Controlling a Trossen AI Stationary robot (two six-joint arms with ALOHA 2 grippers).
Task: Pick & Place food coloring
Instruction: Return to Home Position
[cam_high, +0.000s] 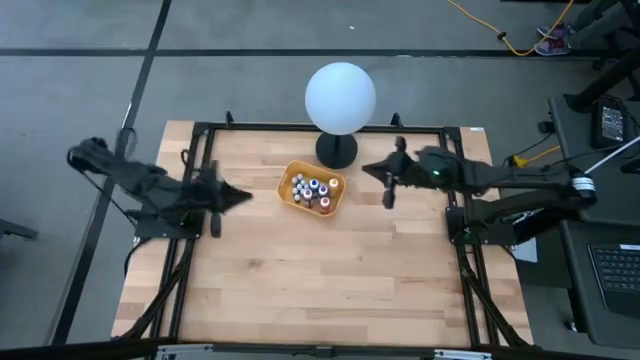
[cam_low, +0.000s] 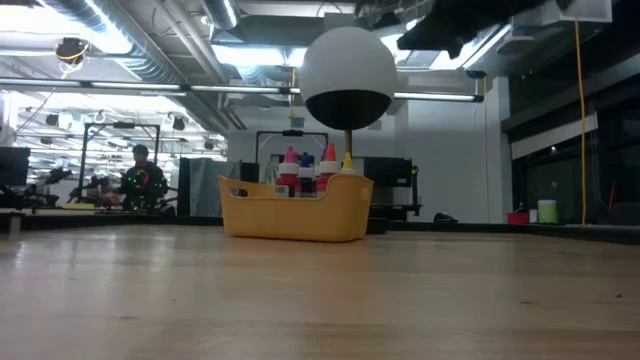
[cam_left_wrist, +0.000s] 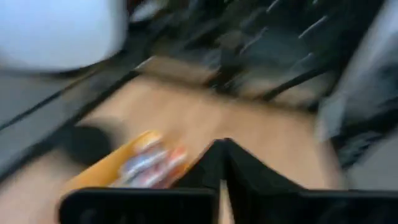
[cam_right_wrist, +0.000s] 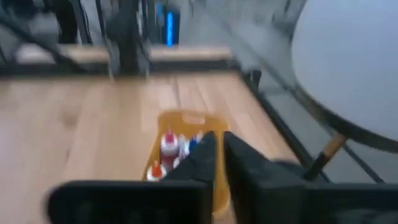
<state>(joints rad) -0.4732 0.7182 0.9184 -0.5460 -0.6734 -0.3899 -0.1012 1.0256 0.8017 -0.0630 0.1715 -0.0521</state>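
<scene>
The food coloring (cam_high: 312, 190) is a cluster of several tiny bottles standing upright in a yellow-orange tray (cam_high: 288, 199) at the table's far middle; red, pink and yellow tops show over the tray's wall (cam_low: 295, 212). My left gripper (cam_high: 244, 196) hovers left of the tray, fingers shut and pointing at it, holding nothing. In its wrist view the fingertips (cam_left_wrist: 222, 148) meet, with the bottles (cam_left_wrist: 149, 165) ahead. My right gripper (cam_high: 366, 168) hovers right of the tray, shut and empty; its wrist view (cam_right_wrist: 219, 144) looks over the bottles (cam_right_wrist: 169, 148).
A big white globe (cam_high: 340, 96) on a black base (cam_high: 337, 151) stands just behind the tray, close to my right gripper. A black frame (cam_high: 300, 127) runs along the table's edges. The wood in front of the tray (cam_high: 320, 270) lies bare.
</scene>
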